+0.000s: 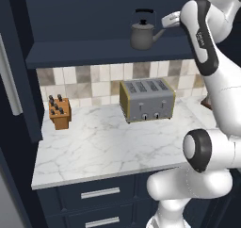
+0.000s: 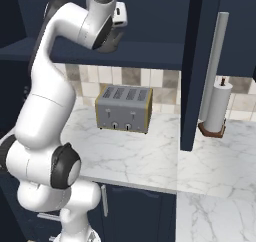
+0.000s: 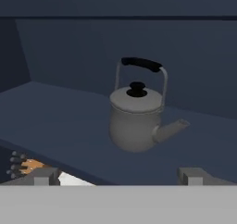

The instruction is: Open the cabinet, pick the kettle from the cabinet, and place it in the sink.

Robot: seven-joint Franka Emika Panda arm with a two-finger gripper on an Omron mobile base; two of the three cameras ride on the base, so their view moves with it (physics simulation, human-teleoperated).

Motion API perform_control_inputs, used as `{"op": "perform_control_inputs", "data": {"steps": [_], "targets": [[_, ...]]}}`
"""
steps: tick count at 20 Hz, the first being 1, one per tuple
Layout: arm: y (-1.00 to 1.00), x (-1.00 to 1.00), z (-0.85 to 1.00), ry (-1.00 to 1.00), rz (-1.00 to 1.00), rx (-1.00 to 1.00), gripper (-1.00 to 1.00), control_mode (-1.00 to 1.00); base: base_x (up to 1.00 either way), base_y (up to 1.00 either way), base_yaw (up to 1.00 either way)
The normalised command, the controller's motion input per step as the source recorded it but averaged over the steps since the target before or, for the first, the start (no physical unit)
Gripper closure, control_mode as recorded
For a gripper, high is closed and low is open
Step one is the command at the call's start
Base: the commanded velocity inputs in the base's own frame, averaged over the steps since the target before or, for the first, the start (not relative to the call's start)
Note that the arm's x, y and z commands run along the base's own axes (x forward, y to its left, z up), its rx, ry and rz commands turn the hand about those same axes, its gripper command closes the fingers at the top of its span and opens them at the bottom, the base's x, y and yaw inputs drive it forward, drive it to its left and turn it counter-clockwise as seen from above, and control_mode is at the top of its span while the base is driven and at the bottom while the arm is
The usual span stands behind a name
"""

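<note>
- Kettle: grey metal stovetop type, rounded body, black lid knob, black arched handle standing upright over the lid. Stands upright on the open cabinet's shelf, untouched. In the hand view the spout points to the right and slightly toward the camera.
- Gripper: jaws spread wide, holding nothing. Both grey fingertips sit at the bottom of the hand view, with the kettle centred above and between them, apart from both.
- Key relation: the kettle lies straight ahead of the gripper, along its pointing axis and deeper on the shelf. The handle's arch runs left to right across the hand view, roughly in line with the spout. The judged next move is a forward reach, raised to handle height.
- Cabinet: dark navy; a door with a long silver bar handle stands swung out, seen edge-on in the right base view.
- Arm: raised, wrist level with the shelf, just beside the kettle's spout in the left base view.
- Below the shelf: silver four-slot toaster and wooden knife block on white marble countertop; paper towel roll farther right.
</note>
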Motion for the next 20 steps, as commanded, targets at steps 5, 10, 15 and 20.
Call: {"op": "perform_control_inputs", "data": {"steps": [5, 10, 15, 20], "targets": [[-0.03, 0.38, 0.0, 0.0, 0.0, 0.01, -1.0, -1.0, 0.0, 0.0, 0.0], [-0.02, 0.39, 0.01, 0.0, 0.0, 0.02, -1.0, -1.0, 0.0, 0.0, 0.0], [-0.04, 0.39, 0.02, 0.0, 0.0, 0.02, -1.0, -1.0, 0.0, 0.0, 0.0], [-0.03, 0.36, 0.0, 0.0, 0.0, 0.02, -1.0, -1.0, 0.0, 0.0, 0.0]]}}
